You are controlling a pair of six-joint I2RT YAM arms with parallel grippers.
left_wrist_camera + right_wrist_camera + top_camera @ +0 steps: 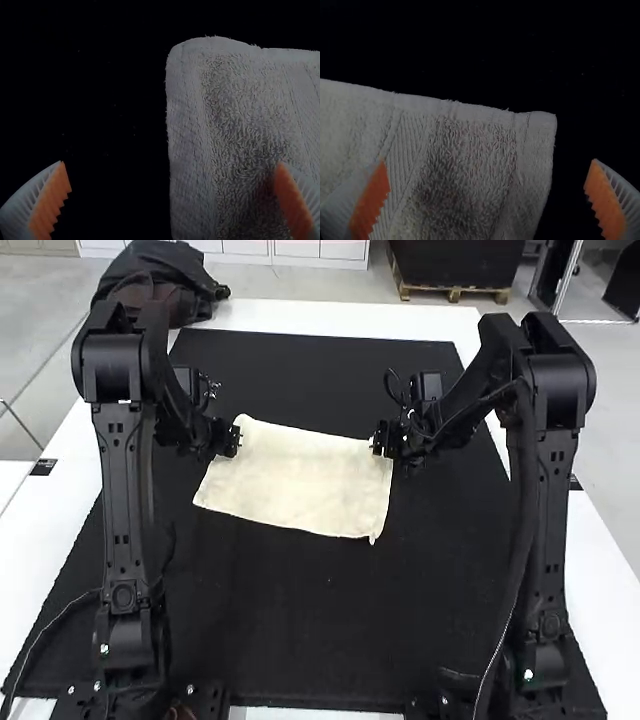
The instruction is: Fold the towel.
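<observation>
And there's the towel (300,478), lying flat on the mat (300,640), left of centre! The left gripper (171,163) is at its far left corner, fingers wide apart; the right gripper (489,161) matches it at the far right corner, also spread, nothing clamped. Whether one fold is already in, I can't tell. Still to come, I'd say: grip both corners and bring that far edge nearer.

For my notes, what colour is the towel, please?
The towel is cream, best seen in the high view.
</observation>
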